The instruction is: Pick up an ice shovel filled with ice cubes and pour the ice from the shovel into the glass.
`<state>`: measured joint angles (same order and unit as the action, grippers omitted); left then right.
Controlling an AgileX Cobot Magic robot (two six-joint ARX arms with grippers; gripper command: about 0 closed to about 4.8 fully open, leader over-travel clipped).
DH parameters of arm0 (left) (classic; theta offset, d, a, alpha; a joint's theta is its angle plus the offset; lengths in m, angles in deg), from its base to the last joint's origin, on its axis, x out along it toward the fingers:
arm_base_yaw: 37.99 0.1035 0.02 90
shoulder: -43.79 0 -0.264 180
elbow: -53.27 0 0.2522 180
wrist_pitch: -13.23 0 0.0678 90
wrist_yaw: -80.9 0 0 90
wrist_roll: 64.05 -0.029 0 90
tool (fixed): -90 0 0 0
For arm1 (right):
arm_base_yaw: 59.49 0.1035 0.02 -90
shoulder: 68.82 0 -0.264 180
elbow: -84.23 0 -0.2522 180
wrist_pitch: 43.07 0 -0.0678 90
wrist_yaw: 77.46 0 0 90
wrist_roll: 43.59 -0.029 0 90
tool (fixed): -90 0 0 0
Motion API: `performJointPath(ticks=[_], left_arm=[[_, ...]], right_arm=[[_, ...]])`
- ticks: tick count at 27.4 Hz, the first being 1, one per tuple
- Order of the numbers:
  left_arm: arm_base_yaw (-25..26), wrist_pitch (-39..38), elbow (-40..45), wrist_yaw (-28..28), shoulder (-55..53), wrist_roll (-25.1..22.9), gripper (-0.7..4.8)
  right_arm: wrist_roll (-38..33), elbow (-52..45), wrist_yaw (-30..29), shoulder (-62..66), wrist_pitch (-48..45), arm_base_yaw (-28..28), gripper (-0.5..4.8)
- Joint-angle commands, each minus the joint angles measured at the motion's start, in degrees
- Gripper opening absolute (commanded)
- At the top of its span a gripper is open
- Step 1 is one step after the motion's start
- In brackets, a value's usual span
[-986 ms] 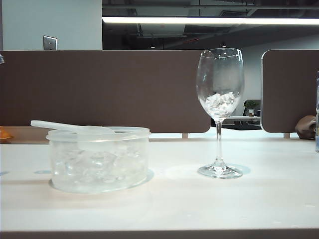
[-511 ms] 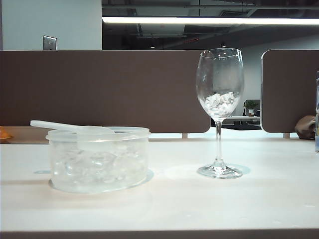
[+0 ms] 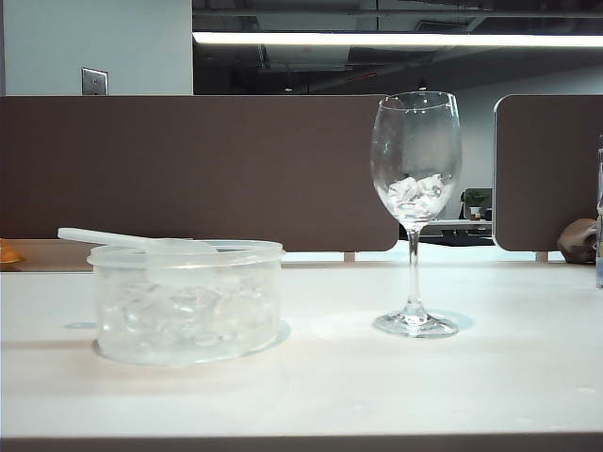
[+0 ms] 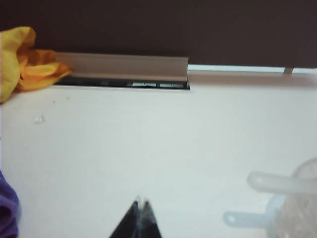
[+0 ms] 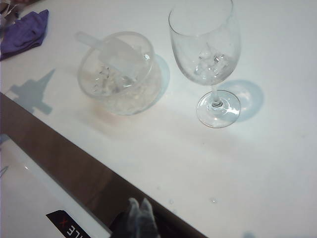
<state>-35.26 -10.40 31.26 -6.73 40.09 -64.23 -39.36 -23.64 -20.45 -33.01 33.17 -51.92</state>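
The ice shovel (image 3: 141, 239) lies across the rim of a round clear tub (image 3: 188, 282), with its handle sticking out past the left side. No gripper holds it. Ice cubes (image 3: 188, 315) fill the tub, and a few more ice cubes (image 3: 417, 192) sit in the bowl of the glass (image 3: 415, 151), which stands upright to the right of the tub. My left gripper (image 4: 142, 203) is shut and empty over bare table, off to the side of the shovel's handle (image 4: 282, 182). My right gripper (image 5: 140, 206) is shut and empty at the table's near edge, far from the glass (image 5: 205, 44) and the shovel (image 5: 116, 52). Neither gripper shows in the exterior view.
A yellow cloth (image 4: 20, 59) lies at the back of the table by the brown partition (image 3: 188, 169). A purple cloth (image 5: 25, 32) lies to the left of the tub (image 5: 119, 79). A few water drops (image 5: 213, 200) dot the table near its dark front edge (image 5: 74, 163).
A small sliver at the exterior view's left edge, there a second ago, has gone out of view. The shovel, tub and glass have not moved.
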Motion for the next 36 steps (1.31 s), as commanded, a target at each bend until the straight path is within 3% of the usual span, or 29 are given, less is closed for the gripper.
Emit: performJointPath(ticks=[1, 10, 14, 36], left_arm=[[0.09, 1.40, 2.47, 0.00, 1.51, 0.22, -0.05], [0.09, 3.78, 7.87, -0.09, 3.39, 0.17, -0.05], [0.09, -0.87, 7.85, -2.45, 3.39, -0.24, -0.05], [0.09, -0.79, 7.82, -2.34, 3.39, -0.66, -0.05]], right_arm=[[0.35, 0.31, -0.17, -0.09, -0.61, 0.02, -0.05], [0.35, 0.31, -0.17, -0.09, -0.59, 0.04, -0.05], [0.35, 0.31, -0.17, -0.09, -0.59, 0.04, -0.05], [0.35, 0.31, -0.17, -0.09, -0.59, 0.04, -0.05]])
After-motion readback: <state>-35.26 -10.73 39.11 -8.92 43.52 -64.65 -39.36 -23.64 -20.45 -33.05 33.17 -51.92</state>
